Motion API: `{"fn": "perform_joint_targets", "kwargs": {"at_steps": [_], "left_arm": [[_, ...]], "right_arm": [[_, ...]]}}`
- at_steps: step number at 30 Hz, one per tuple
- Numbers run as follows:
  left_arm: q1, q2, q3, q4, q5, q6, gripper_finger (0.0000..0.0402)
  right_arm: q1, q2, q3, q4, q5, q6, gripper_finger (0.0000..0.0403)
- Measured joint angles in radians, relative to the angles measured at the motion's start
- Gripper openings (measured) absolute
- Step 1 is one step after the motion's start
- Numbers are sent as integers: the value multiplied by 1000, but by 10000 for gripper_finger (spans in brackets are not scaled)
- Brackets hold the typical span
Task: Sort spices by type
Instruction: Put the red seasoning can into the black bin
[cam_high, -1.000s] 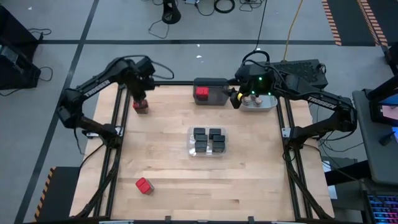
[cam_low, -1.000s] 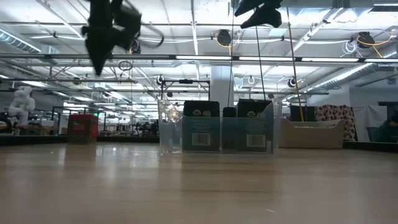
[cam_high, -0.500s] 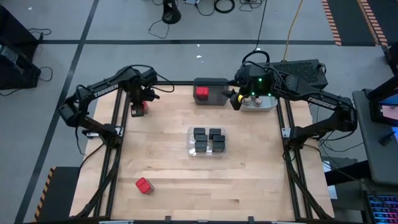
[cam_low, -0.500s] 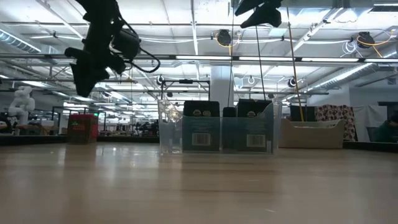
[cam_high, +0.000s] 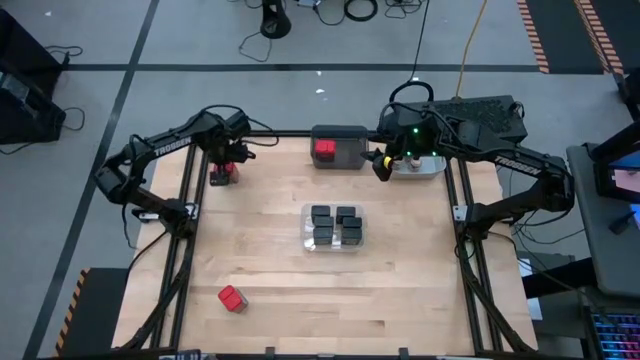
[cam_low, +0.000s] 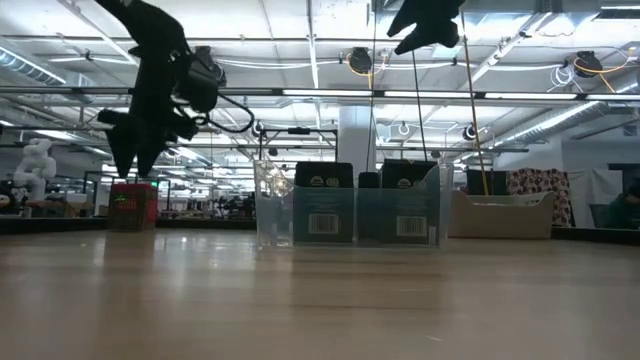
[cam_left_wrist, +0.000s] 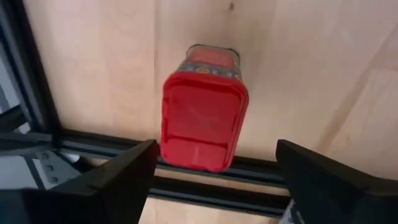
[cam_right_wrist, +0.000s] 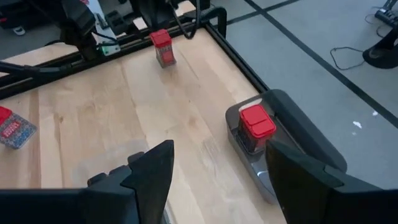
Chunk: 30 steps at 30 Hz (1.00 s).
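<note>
A red-topped spice box stands upright on its base on the table's far left, by the frame rail. My left gripper points down over it, open, one finger on each side of the red lid and clear of it; in the low view the gripper hangs just above the box. My right gripper waits open in the air at the far right, between the dark grey bin and the light grey bin.
The dark grey bin holds one red-topped box. A clear bin at mid-table holds several black boxes. Tan-lidded jars sit in the light grey bin. Another red-topped box stands upright near the front left.
My left gripper has come down toward the red-topped box at the far left, rolling as it sank, and has opened from shut to wide. The box has stayed where it stood.
</note>
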<state>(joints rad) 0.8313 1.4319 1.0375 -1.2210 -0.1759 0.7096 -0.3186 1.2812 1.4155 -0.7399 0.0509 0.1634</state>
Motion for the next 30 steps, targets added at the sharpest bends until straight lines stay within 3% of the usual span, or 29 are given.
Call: {"fn": "perform_joint_targets", "kwargs": {"at_steps": [6,15,30], "left_arm": [[0,0,-43,72,-63,10,343],[0,0,-111,167,-64,38,343],[0,8,-132,166,-68,37,332]], "right_arm": [[0,0,0,19,0,-30,235],[0,0,0,34,1,-45,235],[0,0,0,33,1,-36,235]]}}
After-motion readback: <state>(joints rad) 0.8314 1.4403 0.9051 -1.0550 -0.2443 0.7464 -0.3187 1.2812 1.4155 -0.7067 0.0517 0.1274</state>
